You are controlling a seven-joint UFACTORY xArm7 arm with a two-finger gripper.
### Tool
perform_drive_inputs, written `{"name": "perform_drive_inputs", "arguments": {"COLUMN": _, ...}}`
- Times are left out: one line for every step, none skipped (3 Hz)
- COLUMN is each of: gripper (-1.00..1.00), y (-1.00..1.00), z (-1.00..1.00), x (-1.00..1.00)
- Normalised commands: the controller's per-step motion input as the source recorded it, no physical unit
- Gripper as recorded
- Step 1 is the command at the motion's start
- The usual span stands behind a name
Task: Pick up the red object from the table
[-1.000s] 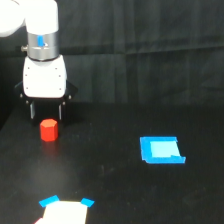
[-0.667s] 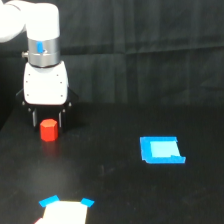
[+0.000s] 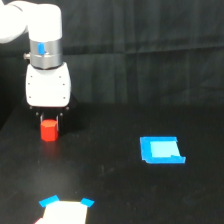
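We are seeing the gripper (image 3: 49,119) hanging straight down over the red object (image 3: 48,130), its short dark fingers (image 3: 42,119) standing on either side of the block's top. We cannot tell whether they are pinching it or standing just clear of it. The block is sitting on the table (image 3: 110,190) toward the exterior view's left, directly under the white arm (image 3: 46,65). Well apart, to the exterior view's right, a flat blue square piece (image 3: 161,150) is lying. A pale patch with blue corners (image 3: 64,210) is showing near the bottom edge.
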Motion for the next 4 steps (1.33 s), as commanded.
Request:
{"name": "perform_drive_inputs", "arguments": {"gripper": -1.00, "y": -0.12, "z": 1.00, "x": 0.45}}
{"name": "perform_drive_inputs", "arguments": {"gripper": -0.80, "y": -0.43, "z": 1.00, "x": 0.26}}
{"name": "perform_drive_inputs", "arguments": {"gripper": -0.78, "y": -0.09, "z": 1.00, "x": 0.13}}
{"name": "perform_drive_inputs", "arguments": {"gripper": -0.75, "y": -0.30, "z": 0.94, "x": 0.30}}
